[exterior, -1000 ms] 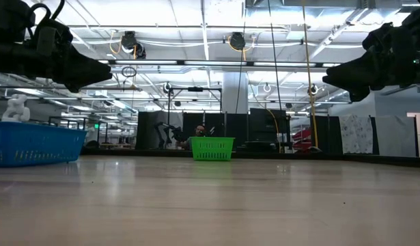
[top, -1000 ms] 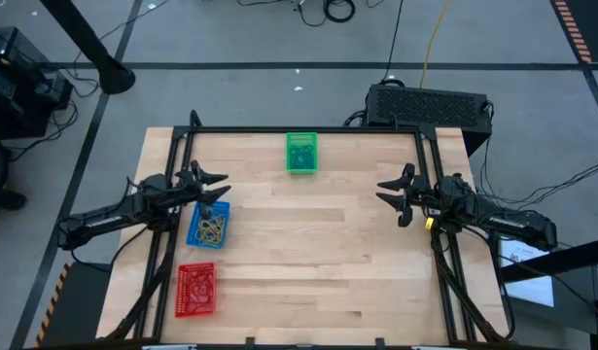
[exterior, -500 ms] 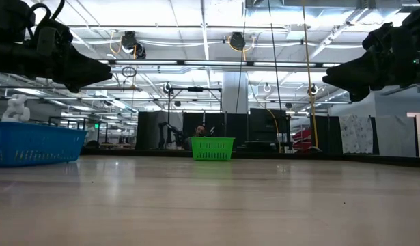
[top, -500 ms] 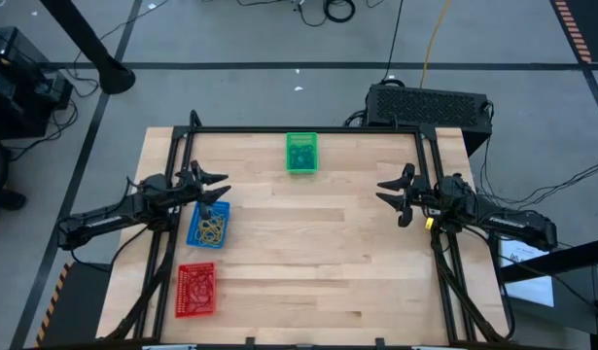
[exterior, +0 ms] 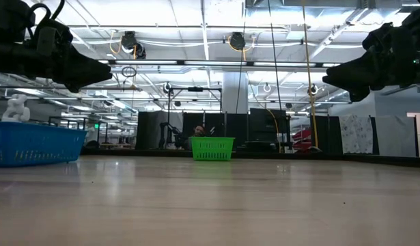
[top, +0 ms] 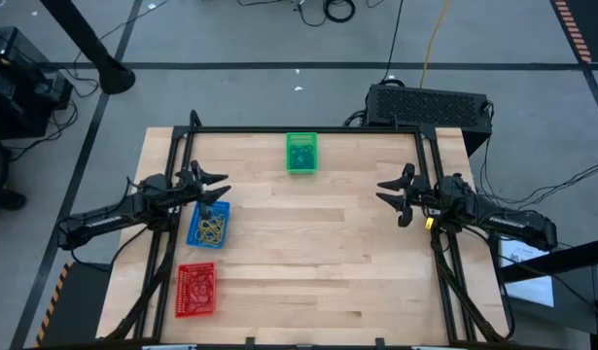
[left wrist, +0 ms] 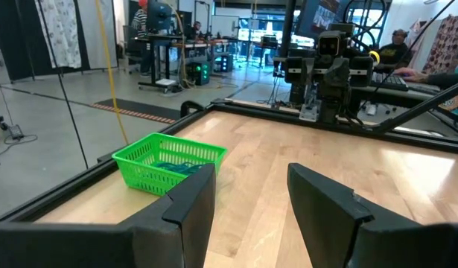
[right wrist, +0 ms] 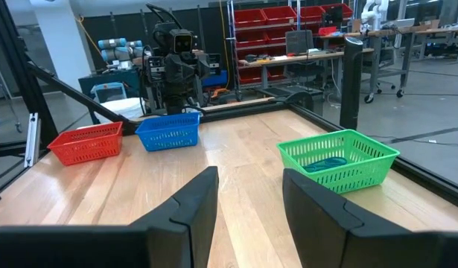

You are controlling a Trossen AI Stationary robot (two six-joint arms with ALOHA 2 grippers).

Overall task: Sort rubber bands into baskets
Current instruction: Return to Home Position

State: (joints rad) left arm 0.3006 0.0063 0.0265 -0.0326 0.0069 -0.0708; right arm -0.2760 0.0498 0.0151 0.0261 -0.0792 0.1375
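Observation:
Three mesh baskets stand on the wooden table. The green basket is at the far middle and holds dark rubber bands. The blue basket at the left holds yellow-tan rubber bands. The red basket at the near left holds red bands. My left gripper hovers open and empty over the blue basket's far end; its fingers frame the left wrist view. My right gripper hovers open and empty at the table's right.
A black metal frame runs along the table's far, left and right sides. A large black box stands behind the far right corner. Bare wood lies between the two arms.

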